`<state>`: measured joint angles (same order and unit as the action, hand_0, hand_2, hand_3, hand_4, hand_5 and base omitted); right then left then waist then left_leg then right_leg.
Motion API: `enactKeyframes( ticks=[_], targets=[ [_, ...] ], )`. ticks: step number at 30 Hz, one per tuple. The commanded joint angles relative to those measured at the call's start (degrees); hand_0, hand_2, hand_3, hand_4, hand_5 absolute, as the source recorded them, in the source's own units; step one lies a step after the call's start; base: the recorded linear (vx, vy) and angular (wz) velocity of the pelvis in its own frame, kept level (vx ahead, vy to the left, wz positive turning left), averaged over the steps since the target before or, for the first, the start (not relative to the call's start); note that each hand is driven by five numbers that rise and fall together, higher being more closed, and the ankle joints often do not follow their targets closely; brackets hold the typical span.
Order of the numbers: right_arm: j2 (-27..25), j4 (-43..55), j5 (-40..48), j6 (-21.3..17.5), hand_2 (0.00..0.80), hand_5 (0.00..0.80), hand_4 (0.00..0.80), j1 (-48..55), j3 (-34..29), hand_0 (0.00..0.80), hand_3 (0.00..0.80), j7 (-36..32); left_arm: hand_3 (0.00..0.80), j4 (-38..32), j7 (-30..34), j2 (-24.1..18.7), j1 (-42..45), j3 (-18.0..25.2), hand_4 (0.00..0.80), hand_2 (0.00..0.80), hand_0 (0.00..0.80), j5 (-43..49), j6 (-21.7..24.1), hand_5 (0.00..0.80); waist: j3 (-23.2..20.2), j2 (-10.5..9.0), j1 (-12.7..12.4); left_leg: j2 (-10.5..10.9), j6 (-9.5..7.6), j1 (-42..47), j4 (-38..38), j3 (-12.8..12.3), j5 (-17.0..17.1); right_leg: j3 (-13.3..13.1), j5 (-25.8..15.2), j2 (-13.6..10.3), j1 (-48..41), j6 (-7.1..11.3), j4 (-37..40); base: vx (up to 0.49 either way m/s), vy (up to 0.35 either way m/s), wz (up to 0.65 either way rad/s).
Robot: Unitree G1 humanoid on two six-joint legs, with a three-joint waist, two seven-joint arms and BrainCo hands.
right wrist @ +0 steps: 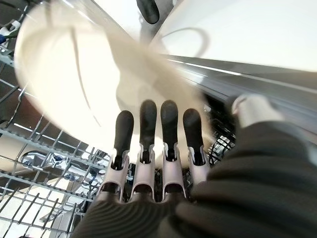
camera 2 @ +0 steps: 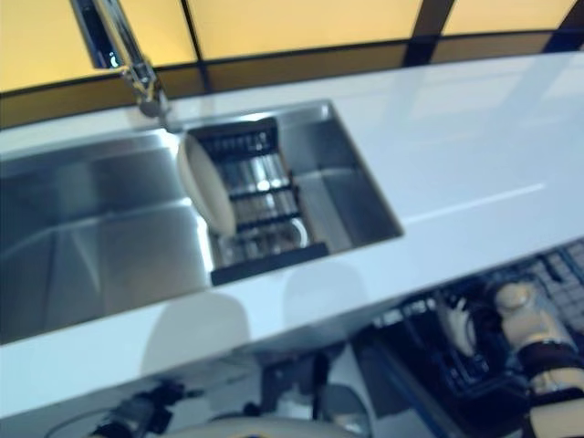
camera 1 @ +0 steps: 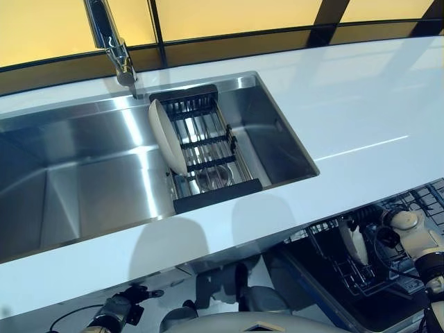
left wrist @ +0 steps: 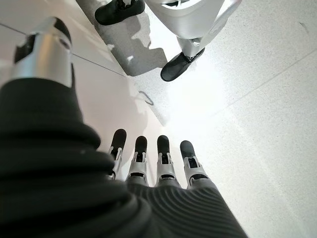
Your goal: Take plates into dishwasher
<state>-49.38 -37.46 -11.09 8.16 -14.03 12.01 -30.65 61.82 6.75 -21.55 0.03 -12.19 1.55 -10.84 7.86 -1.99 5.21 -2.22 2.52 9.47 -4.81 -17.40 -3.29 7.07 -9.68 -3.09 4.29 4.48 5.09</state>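
A cream plate [camera 1: 166, 135] stands on edge in the black dish rack [camera 1: 208, 149] inside the steel sink [camera 1: 83, 187]. Below the counter at the lower right, a second cream plate [camera 1: 359, 244] stands in the open dishwasher's wire rack [camera 1: 361, 281]. My right hand [camera 1: 409, 225] is beside that plate. In the right wrist view its fingers [right wrist: 158, 144] are straight, with their tips against the plate [right wrist: 64, 64] and the thumb held apart. My left hand [camera 1: 118, 309] hangs low at the lower left, open and empty, with its fingers [left wrist: 148, 161] pointing at the floor.
A chrome faucet [camera 1: 111, 41] rises behind the sink. The white counter [camera 1: 361, 111] runs to the right of the sink and along its front edge. The dishwasher rack's wire tines [right wrist: 44, 168] surround the plate.
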Motion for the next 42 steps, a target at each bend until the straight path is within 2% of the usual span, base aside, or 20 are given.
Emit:
enactKeyframes(
  ticks=[1,11,18,24,28,34,37,42],
  targets=[
    [0.04,-2.46,0.49,0.3,0.0,0.0,0.0,-6.76,1.49,0.0,0.0,1.37,0.0,-0.37,-0.11,-3.45,-3.62,0.72,0.0,0.0,0.0,0.46,1.29,0.0,-1.33,0.27,-0.54,-0.37,-1.29,-4.91,1.06,4.27,1.94,-0.04,5.82,-2.86,-3.58,4.55,-4.47,-0.007,0.014,0.04],
    [-2.34,-1.21,-0.4,2.23,0.0,0.0,0.0,-5.52,-0.37,0.0,0.0,-0.25,0.0,-0.05,-0.4,-3.0,-3.32,1.25,0.0,0.0,0.0,0.55,2.06,0.0,-1.7,-0.52,0.18,-0.69,-1.08,-4.31,0.96,3.89,1.86,-0.65,5.8,-2.39,-4.06,4.36,-3.99,-0.001,0.002,0.0],
    [-6.69,-0.36,1.79,3.8,0.0,0.0,0.0,-2.78,-5.08,0.0,0.0,-1.42,0.0,0.31,-0.57,-3.39,-2.96,1.99,0.0,0.0,0.0,0.67,1.85,0.0,-2.35,-1.5,1.1,-0.94,-1.12,-3.89,0.79,3.43,1.7,-1.44,5.66,-1.79,-4.21,4.4,-3.86,0.002,0.004,-0.02],
    [-12.58,-1.05,3.62,4.7,0.0,0.0,0.0,2.28,-12.78,0.0,0.0,-0.78,0.0,1.6,-1.4,-3.31,-2.37,2.23,0.0,0.0,0.0,0.43,2.21,0.0,-3.34,-2.86,2.91,-1.49,-1.23,-3.59,0.78,2.12,1.46,-2.71,5.34,-0.97,-3.8,4.66,-3.91,0.0,0.012,-0.05],
    [-14.57,-1.48,4.08,6.74,0.0,0.0,0.0,5.07,-16.44,0.0,0.0,1.77,0.0,2.34,-2.0,-3.15,-2.43,1.54,0.0,0.0,0.0,-0.37,2.63,0.0,-3.52,-3.44,3.67,-1.7,-1.35,-3.41,0.78,1.56,1.33,-3.44,5.01,-0.73,-3.43,4.92,-4.06,0.0,0.017,-0.09],
    [-17.26,-3.79,3.73,12.42,0.0,0.0,0.0,7.63,-21.73,0.0,0.0,7.73,0.0,3.3,-2.37,-3.18,-3.14,0.55,0.0,0.0,0.0,-1.97,3.22,0.0,-3.71,-4.02,4.43,-1.92,-1.55,-3.51,0.63,1.17,1.23,-4.4,4.61,-0.27,-3.08,5.13,-3.8,-0.012,0.017,-0.07],
    [-18.75,-4.76,8.19,14.05,0.0,0.0,0.0,7.6,-25.08,0.0,0.0,14.93,0.0,3.49,-2.69,-3.09,-3.29,-0.56,0.0,0.0,0.0,-3.14,3.07,0.0,-3.89,-4.05,4.48,-1.94,-1.53,-3.51,0.56,1.32,1.27,-4.61,4.6,-0.12,-3.22,5.06,-3.63,0.003,0.035,-0.09],
    [-18.85,1.43,15.86,16.92,0.0,0.0,0.0,6.14,-28.59,0.0,0.0,25.6,0.0,3.93,-2.91,-2.77,-2.89,-0.68,0.0,0.0,0.0,-4.14,3.28,0.0,-4.03,-3.67,4.53,-1.59,-1.59,-3.41,0.4,1.84,1.27,-4.99,4.83,0.03,-3.45,4.74,-3.42,0.008,0.051,-0.01]
  ],
)
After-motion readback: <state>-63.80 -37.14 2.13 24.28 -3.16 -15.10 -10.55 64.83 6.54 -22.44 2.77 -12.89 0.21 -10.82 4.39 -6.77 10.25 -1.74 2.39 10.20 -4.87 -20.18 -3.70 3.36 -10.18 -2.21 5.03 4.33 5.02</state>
